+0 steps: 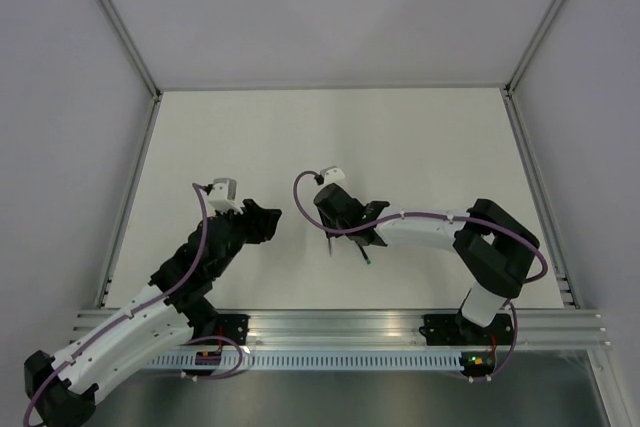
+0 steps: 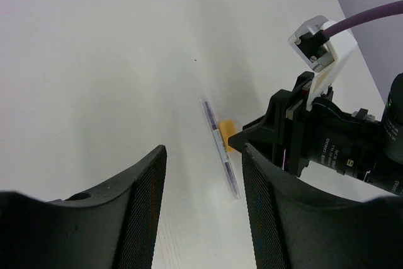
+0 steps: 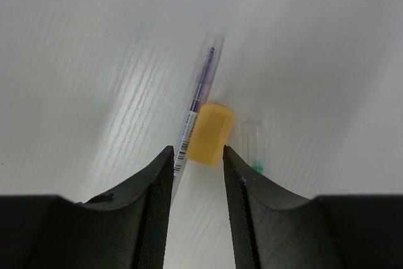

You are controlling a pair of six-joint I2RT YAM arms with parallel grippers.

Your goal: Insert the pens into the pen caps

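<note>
A clear pen (image 3: 200, 96) with a dark purple core and a barcode label lies on the white table. A stubby orange cap (image 3: 212, 134) lies against its right side. My right gripper (image 3: 197, 153) is open, its fingertips on either side of the cap's near end, not closed on it. A pale clear tube with a green bit (image 3: 255, 149) lies just right of the cap, partly hidden by my right finger. My left gripper (image 2: 203, 150) is open and empty, pointing at the same pen (image 2: 220, 149) and orange cap (image 2: 225, 131). In the top view both grippers, left (image 1: 268, 220) and right (image 1: 345, 230), hover mid-table; a thin green-ended stick (image 1: 367, 256) shows below the right one.
The right gripper's black body and camera (image 2: 315, 137) stand close to the right of my left fingers. Pale walls with metal posts (image 1: 130, 47) bound the table on three sides. An aluminium rail (image 1: 340, 327) runs along the near edge.
</note>
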